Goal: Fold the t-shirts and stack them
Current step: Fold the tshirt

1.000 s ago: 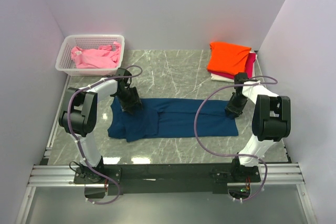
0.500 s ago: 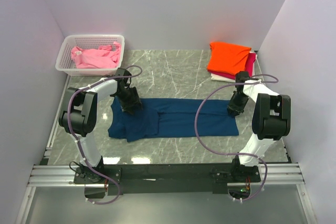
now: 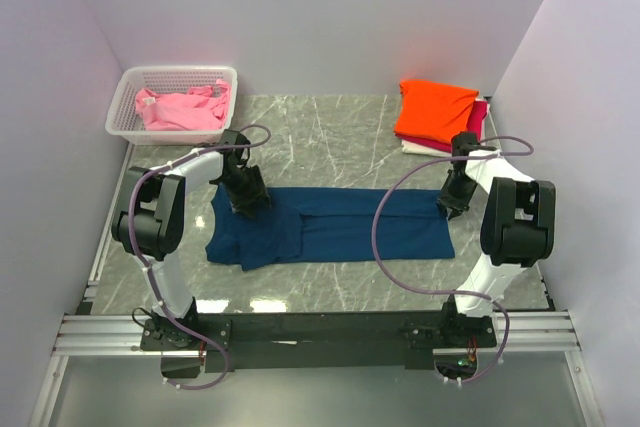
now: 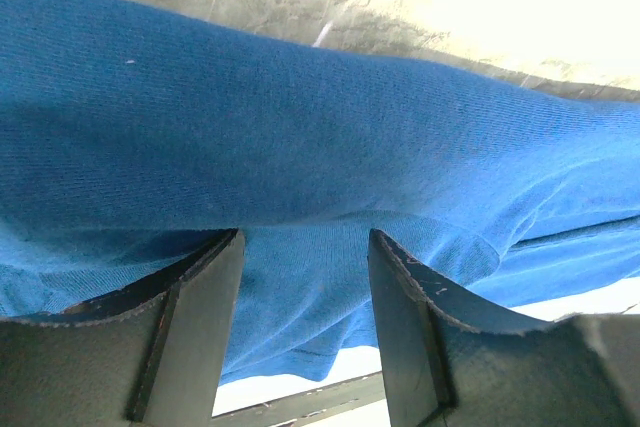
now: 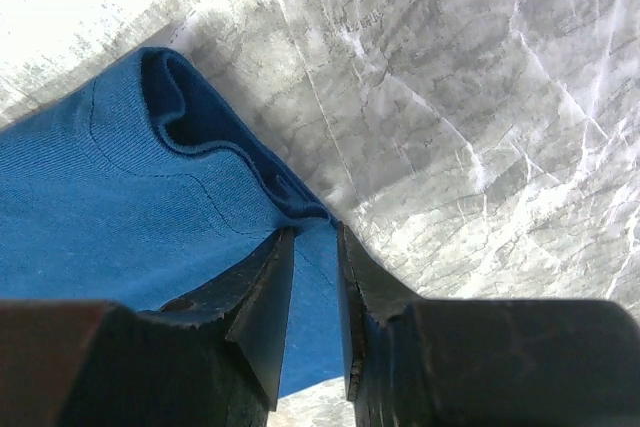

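On the table (image 3: 330, 142) lies the navy tee (image 3: 330, 225), between the arms.
The left gripper (image 3: 247, 199) stands jaws apart on its left end; the right gripper (image 3: 450, 202) is closing on its right edge. Far left, the basket (image 3: 125, 112) holds a pink tee (image 3: 180, 109); far right, an orange tee (image 3: 435, 109) tops a stack (image 3: 480, 119).

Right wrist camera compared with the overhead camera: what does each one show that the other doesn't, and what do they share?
Only the right wrist view shows the right fingers up close, closing on the doubled hem at a corner of the navy t-shirt. Only the overhead view shows that whole shirt laid out as a long strip, a white basket holding a pink t-shirt, and the folded stack topped by an orange t-shirt. Both show the navy shirt lying on the grey marble table.
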`<move>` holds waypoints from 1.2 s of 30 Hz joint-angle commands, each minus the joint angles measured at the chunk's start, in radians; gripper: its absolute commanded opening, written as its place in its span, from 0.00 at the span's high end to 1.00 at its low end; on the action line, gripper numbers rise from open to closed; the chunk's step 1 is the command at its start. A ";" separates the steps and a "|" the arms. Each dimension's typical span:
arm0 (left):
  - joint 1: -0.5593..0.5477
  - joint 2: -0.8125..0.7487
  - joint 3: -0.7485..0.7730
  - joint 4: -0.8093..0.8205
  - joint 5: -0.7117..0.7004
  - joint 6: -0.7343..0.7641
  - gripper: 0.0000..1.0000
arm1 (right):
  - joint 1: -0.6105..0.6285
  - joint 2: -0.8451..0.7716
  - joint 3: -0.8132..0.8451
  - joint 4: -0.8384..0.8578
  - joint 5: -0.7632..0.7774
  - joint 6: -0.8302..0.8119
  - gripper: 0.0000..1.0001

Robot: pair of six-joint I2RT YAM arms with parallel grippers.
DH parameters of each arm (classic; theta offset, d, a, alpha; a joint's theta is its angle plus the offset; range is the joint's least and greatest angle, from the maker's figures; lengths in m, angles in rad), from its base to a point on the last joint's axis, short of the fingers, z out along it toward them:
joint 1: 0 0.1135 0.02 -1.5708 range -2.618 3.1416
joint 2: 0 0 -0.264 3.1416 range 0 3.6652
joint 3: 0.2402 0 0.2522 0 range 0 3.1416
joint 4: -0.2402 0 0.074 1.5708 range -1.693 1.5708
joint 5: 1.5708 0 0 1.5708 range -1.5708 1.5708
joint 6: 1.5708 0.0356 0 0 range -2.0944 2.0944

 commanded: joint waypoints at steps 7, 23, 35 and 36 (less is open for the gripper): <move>0.003 0.014 -0.044 0.046 -0.056 0.011 0.40 | -0.011 0.033 0.038 0.051 0.006 -0.024 0.71; 0.005 0.017 -0.063 0.043 -0.093 0.019 0.40 | -0.019 0.044 0.026 0.061 0.064 -0.032 0.98; 0.012 -0.006 -0.035 -0.008 -0.184 0.043 0.40 | -0.031 0.044 0.035 0.037 0.091 -0.024 1.00; 0.011 -0.009 -0.034 -0.009 -0.179 0.048 0.40 | -0.031 0.042 0.036 0.035 0.086 -0.024 1.00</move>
